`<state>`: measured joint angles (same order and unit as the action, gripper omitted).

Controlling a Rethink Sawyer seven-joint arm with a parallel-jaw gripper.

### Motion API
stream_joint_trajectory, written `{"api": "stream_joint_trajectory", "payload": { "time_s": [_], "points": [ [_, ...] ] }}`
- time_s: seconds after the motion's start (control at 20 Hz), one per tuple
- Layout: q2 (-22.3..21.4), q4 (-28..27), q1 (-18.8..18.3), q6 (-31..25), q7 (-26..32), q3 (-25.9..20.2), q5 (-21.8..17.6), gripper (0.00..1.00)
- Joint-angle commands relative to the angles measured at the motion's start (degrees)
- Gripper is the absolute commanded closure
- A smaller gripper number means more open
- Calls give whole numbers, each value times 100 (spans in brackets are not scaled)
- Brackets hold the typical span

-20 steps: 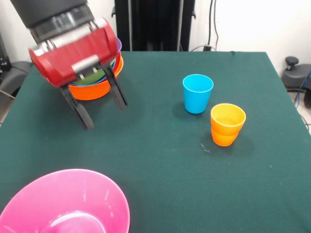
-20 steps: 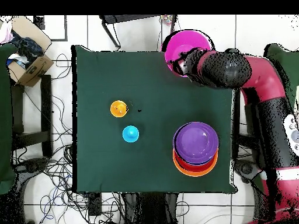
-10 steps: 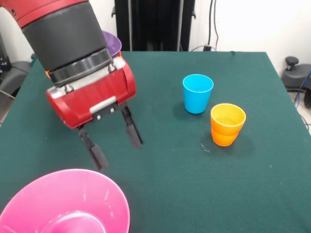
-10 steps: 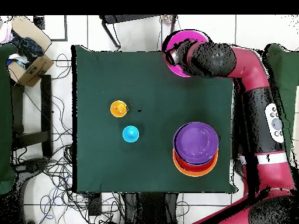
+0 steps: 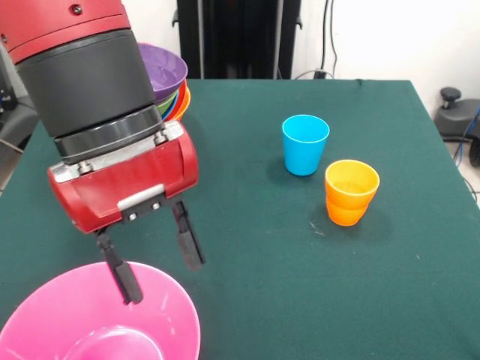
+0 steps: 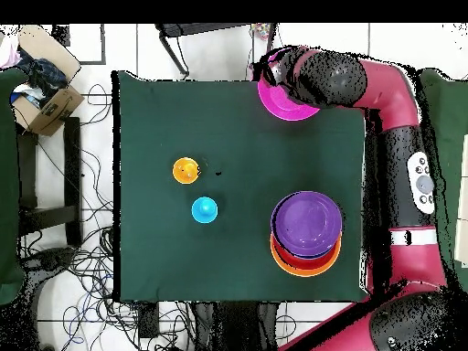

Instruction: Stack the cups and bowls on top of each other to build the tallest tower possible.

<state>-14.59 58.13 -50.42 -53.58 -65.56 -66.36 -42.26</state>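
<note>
Pink bowl (image 5: 101, 319) sits nearest the camera at the bench (image 5: 255, 300) edge, empty and upright, with my gripper (image 5: 154, 262) poised over its rim. I have the jaws spread, one finger (image 5: 124, 279) over the bowl's inside and the other (image 5: 187, 241) outside its wall, which reads to me as lining up for a straddle of the rim ahead of a pinch. Nothing is held between them as yet; the outside finger is clear of the plastic, but I cannot tell whether the one over the inside touches it.

Midway across the green cloth stand the cups, well apart from the bowl. An orange cup (image 5: 351, 193) shows a step in its wall, so I judge it to be two cups nested, with a yellow one inside or on top; I cannot separate them for certain. Just beyond it, close but not touching, is the blue cup (image 5: 305, 144), upright and empty.

Farthest back, partly hidden by the arm's black and red wrist, rises the tower (image 5: 169, 86): bowls nested one in another, purple uppermost, with green and orange rims showing beneath. From overhead the purple bowl (image 6: 307, 222) fills most of the big orange base (image 6: 304, 265), and nothing lies inside it. My reading is that the pink bowl is the next piece for that pile, and that the cups wait their turn.
</note>
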Motion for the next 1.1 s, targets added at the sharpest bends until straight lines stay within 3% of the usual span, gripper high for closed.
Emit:
{"api": "stream_joint_trajectory", "payload": {
  "time_s": [0.05,0.8,1.1],
  "points": [
    [168,-657,367,-104,2026,694,-648,0],
    [23,143,437,24,543,1239,-335,0],
    [27,46,519,-71,531,1378,-257,0]
  ]
}}
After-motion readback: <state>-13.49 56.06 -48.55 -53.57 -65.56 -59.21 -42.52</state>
